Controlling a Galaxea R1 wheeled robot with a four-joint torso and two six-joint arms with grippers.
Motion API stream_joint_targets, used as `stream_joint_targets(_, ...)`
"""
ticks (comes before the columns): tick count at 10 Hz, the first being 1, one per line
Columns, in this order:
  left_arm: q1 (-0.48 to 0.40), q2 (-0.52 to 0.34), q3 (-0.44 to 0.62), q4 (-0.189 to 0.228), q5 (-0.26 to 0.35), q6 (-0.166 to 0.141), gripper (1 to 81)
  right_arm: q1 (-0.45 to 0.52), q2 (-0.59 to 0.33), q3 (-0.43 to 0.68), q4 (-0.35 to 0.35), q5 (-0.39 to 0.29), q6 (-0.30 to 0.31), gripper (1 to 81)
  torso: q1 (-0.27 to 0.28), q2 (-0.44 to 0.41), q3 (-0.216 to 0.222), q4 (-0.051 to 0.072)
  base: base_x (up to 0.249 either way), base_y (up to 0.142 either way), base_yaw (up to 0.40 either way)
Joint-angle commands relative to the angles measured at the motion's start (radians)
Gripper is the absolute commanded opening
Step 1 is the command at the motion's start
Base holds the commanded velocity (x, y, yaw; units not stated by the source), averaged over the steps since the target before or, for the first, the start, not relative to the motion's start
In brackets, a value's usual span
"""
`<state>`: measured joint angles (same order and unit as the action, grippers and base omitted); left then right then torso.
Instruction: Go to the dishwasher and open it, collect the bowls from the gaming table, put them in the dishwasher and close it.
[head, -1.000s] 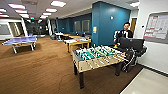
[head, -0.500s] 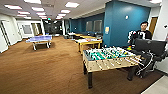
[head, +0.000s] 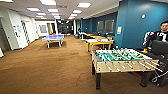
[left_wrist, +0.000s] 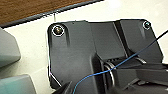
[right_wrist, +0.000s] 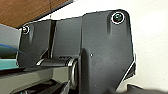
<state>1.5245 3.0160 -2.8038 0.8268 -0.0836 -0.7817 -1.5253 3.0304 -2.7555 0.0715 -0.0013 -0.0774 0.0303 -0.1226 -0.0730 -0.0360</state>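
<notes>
ahead on brown carpet (head: 50, 72) stands the gaming table (head: 120, 60); either gripper's state, i cannot tell.

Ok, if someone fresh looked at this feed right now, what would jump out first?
The table-football table at near right, with its green field and rods. Behind it stands a blue wall, with a seated person at the far right. Farther back on the brown carpet stands a blue ping-pong table.

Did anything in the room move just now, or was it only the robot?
Only the robot's camera swung. The football table now sits lower right and looks bigger, with more carpet showing on the left. The blue ping-pong table and the seated person stayed put.
</notes>
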Motion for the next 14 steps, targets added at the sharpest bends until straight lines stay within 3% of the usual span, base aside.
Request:
stream_joint_targets(1,-0.059,-0.009,-0.008,0.005,0.041,0.006,81.1,0.052,0.004,0.004,-0.006,-0.057,-0.001,81.1,0.000,0.000,0.000,0.000,0.000,0.000,0.222)
stream_joint_targets(5,-0.057,-0.011,-0.006,0.003,0.041,0.006,81.1,0.052,0.004,0.004,-0.006,-0.057,-0.001,81.1,0.000,0.000,0.000,0.000,0.000,0.000,0.201)
stream_joint_targets(14,-0.059,-0.014,-0.008,-0.002,0.039,0.001,81.1,0.050,0.004,0.001,-0.006,-0.057,-0.002,81.1,-0.001,0.000,0.000,0.000,0.000,0.000,-0.024)
